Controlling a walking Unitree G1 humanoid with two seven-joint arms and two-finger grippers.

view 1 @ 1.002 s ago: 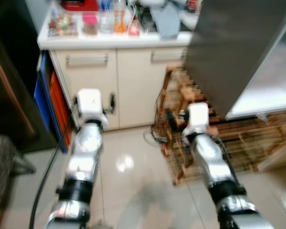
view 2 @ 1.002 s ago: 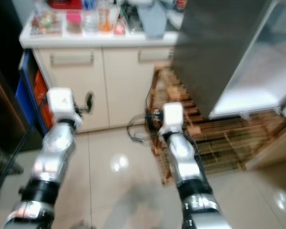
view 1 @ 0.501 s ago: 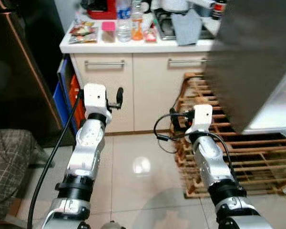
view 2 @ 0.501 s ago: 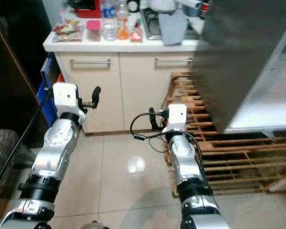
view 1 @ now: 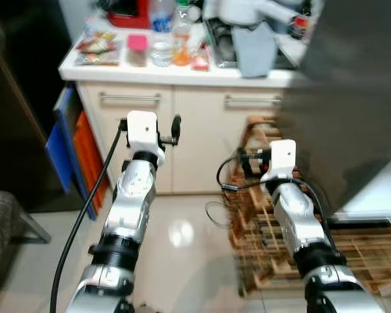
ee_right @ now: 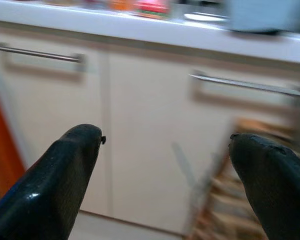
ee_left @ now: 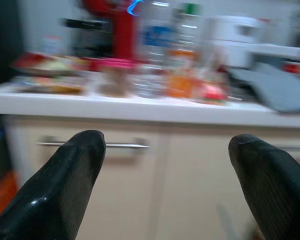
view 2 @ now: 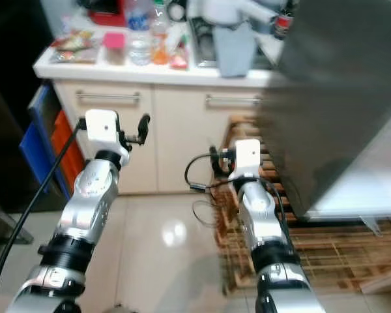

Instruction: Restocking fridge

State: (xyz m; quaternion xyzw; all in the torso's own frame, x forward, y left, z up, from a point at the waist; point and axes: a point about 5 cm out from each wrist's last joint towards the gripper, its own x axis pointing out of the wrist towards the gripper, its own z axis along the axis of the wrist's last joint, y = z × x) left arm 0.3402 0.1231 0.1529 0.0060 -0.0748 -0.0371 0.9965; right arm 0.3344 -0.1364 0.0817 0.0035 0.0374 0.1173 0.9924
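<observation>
White table [view 1: 182, 70] top frame holds bottles [view 1: 161, 40], ahead of left gripper [ee_left: 167, 165], nearer; both grippers' fingers apart, empty; right gripper [ee_right: 165, 165] lower.

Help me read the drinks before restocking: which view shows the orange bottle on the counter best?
The left wrist view: the orange bottle stands large at counter height, though blurred. Both eye views show it small from above, among clutter. In the right wrist view only its base shows.

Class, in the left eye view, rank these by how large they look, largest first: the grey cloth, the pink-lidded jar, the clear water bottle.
1. Grey cloth, clearly largest.
2. Clear water bottle.
3. Pink-lidded jar.
The frame cuts off the bottle's top and blur softens both, so the last two are close.
</observation>
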